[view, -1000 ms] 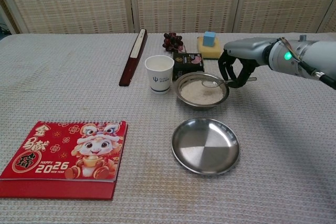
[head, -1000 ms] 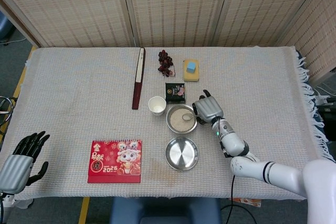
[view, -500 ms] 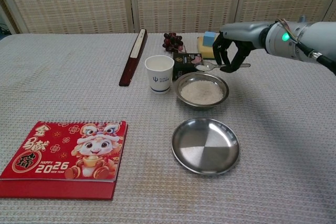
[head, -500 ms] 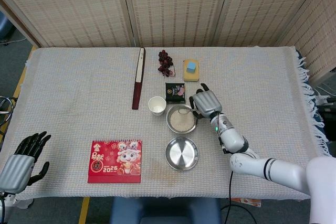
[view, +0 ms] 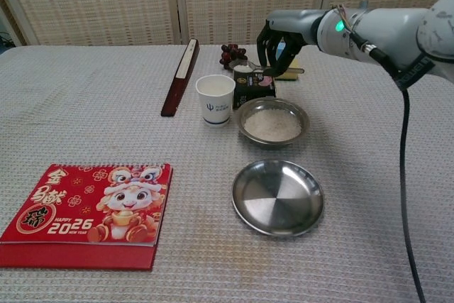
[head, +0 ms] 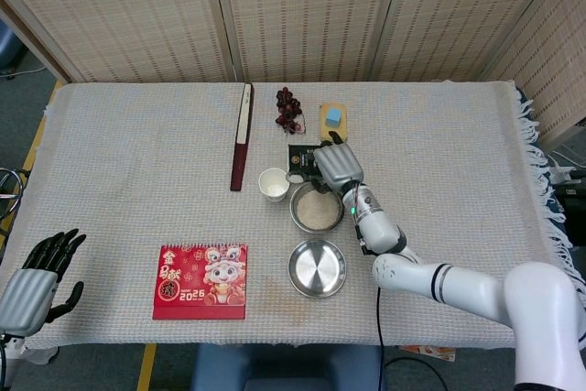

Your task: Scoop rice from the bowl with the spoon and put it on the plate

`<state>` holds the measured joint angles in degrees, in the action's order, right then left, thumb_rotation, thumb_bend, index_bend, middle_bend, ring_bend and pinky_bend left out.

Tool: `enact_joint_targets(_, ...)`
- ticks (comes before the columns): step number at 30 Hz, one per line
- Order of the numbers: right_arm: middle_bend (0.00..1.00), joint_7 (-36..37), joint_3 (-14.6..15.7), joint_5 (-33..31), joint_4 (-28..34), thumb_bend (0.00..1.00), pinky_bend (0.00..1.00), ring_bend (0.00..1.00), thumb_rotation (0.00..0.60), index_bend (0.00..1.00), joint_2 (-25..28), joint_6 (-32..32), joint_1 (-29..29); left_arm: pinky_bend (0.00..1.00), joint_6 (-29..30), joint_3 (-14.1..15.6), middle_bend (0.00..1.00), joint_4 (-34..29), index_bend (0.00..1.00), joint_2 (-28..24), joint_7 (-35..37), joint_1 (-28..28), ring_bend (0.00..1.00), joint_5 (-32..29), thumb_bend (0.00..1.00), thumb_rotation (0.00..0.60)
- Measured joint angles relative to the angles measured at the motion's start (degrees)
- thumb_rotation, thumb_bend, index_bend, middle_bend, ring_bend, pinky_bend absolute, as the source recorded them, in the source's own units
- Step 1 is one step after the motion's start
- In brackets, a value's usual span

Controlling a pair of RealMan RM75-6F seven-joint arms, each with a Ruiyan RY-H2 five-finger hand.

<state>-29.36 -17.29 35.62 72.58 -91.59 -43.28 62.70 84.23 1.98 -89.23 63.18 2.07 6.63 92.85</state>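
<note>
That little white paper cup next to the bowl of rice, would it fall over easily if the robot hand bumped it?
Probably yes. The paper cup stands upright, taller than its narrow base, and looks thin-walled, so it is likely light and quick to slide or tip. Its sides would likely crumple under a firm squeeze. What it holds cannot be told, and contents would steady it.

A cream woven cloth is covering the worktop (view: 85,104). The bowl (view: 273,124) and plate (view: 278,197) are shining silver, white rice (view: 272,125) filling the bowl. The calendar (view: 88,212) is showing red with a white "2026" and a cartoon lion. The right hand (view: 279,37) is wearing grey with black fingers.
</note>
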Motion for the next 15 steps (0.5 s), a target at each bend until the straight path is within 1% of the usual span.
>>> enact_joint_targets(8,0.58,-3.8,-0.46,-4.41,-5.61,0.32,0.0,0.21,0.6,0.93,-4.84,0.49,5.72,0.09,-0.18,-0.08,0.0,0.11,0.0,-0.25,0.68,0.13,0.0,-0.22,0.46,0.6)
enact_joint_targets(15,0.58,-9.72,1.05,-6.84,-9.99,0.32,0.0,0.21,0.6,0.93,-8.16,-0.58,8.99,0.09,-0.92,0.05,0.0,0.5,0.0,-0.66,3.03,0.42,0.0,-0.38,0.46,0.6)
